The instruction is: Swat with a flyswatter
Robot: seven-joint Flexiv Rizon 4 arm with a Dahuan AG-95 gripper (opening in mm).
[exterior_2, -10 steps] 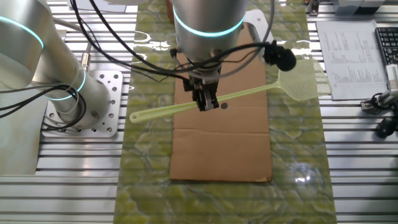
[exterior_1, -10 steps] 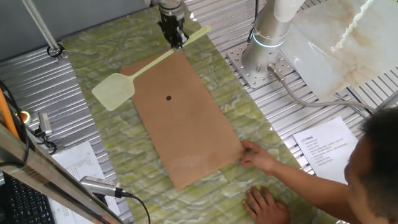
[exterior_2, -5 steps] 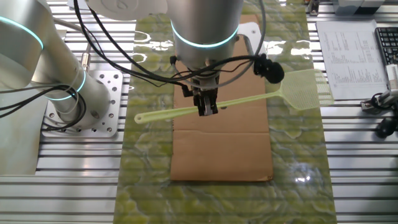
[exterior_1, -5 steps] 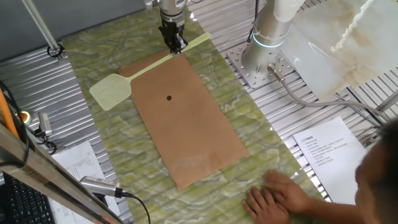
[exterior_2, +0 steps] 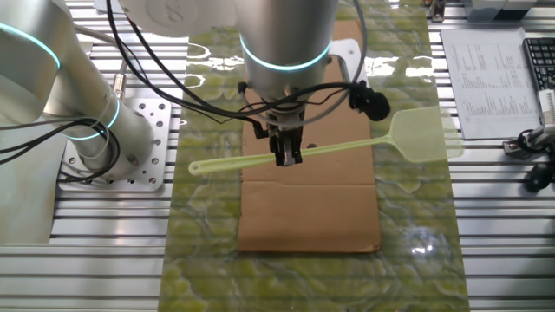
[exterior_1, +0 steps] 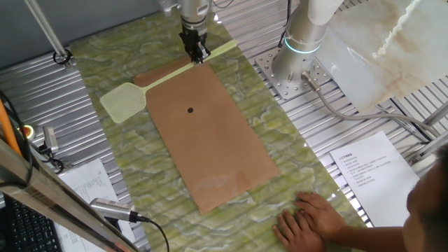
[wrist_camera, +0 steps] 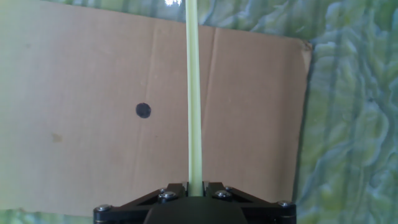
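The pale yellow-green flyswatter (exterior_1: 123,103) is held by its thin handle above the brown board (exterior_1: 210,133). Its mesh head hangs past the board's edge over the green mat, and it shows in the other fixed view (exterior_2: 417,137) too. My gripper (exterior_1: 195,54) is shut on the handle near its middle, also seen in the other fixed view (exterior_2: 288,158). In the hand view the handle (wrist_camera: 193,93) runs straight up from between my jaws across the board. A small black dot (exterior_1: 190,110) marks the board, visible in the hand view (wrist_camera: 143,111) left of the handle.
A green marbled mat (exterior_1: 140,175) covers the table under the board. The arm's base (exterior_1: 297,63) stands at the back right. A person's hand (exterior_1: 308,220) rests on the mat near the front edge. Papers (exterior_1: 367,164) lie right; a microphone (exterior_1: 108,208) lies front left.
The swatter head has come a little lower toward the mat. The person's hand has left the board's corner and drawn back to the front edge.
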